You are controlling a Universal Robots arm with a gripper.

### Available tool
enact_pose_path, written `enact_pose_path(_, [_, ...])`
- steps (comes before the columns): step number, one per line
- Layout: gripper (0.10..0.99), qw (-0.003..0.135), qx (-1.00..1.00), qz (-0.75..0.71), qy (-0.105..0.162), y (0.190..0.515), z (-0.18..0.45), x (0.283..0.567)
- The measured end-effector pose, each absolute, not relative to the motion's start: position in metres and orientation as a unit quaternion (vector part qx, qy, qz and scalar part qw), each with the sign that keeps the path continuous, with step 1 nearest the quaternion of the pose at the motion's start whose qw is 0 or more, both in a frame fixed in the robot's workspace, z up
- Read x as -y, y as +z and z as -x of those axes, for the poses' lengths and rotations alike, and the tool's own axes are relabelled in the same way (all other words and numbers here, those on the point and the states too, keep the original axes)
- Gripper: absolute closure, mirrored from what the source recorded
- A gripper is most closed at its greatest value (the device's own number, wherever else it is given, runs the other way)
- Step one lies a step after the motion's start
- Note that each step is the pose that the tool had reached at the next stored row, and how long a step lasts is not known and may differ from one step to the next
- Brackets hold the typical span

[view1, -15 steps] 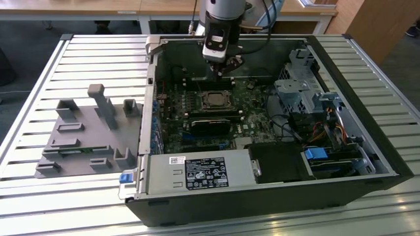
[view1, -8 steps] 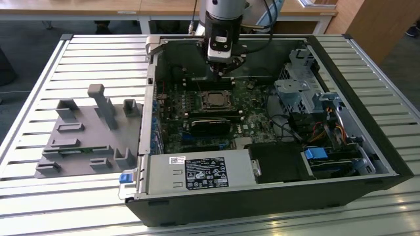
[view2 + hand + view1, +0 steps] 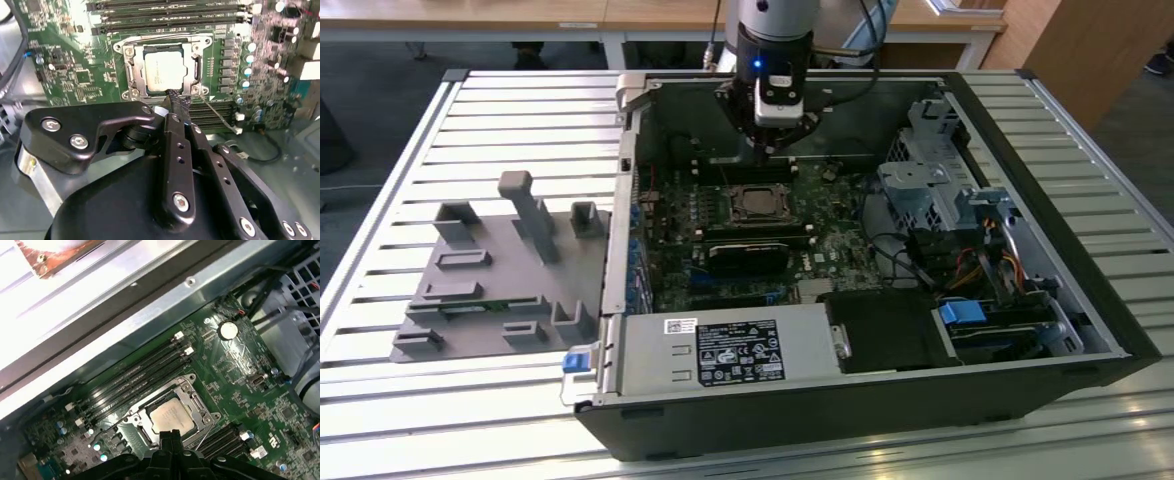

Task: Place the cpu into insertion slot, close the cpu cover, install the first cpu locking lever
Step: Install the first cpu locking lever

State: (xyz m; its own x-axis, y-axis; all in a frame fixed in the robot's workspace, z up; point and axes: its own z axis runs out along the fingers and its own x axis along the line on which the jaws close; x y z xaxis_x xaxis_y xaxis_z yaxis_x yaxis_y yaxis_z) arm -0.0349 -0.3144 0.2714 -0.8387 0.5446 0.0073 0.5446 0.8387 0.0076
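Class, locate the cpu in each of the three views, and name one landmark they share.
Exterior view: cpu mid-board, close by the hand.
Second wrist view: cpu just past the hand's tips.
First wrist view: cpu between hand and memory slots.
Shared landmark: the silvery cover framing it.

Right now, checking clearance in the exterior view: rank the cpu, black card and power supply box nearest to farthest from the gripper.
1. cpu, on the board close by the gripper.
2. black card, mid-board.
3. power supply box, at the case's camera-side edge.
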Motion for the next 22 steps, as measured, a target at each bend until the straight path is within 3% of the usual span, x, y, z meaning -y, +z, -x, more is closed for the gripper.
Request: enact_pose_path(22, [0.980, 0.003, 0.990, 0.138, -0.004, 0.2713, 0.0349, 0.3144])
